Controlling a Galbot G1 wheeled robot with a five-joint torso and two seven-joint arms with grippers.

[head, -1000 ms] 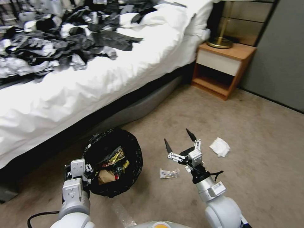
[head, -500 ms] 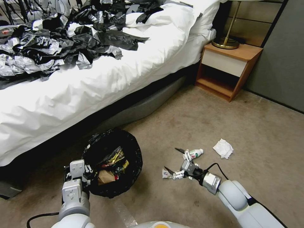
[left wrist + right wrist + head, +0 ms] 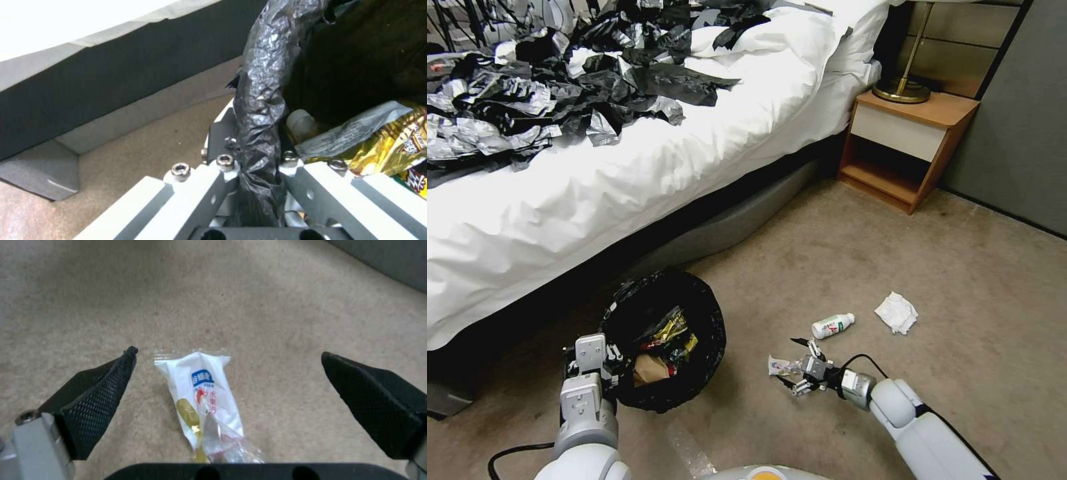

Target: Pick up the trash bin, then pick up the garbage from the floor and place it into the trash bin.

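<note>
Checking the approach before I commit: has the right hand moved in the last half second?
Yes. The right hand, open, has dropped back from the small bottle toward the robot and now brackets the white wrapper on the carpet.

A: What sort of room is this looking like?

B: Bedroom, hotel-style. A bed (image 3: 627, 180) in white linen is taking up the left side, and a wooden nightstand (image 3: 910, 143) is sitting by its head with a brass lamp (image 3: 904, 87) standing on it.

A: Floor?

B: Beige carpet (image 3: 894, 267) is running wall to wall. A grey wall panel (image 3: 1020, 133) is closing off the right.
</note>
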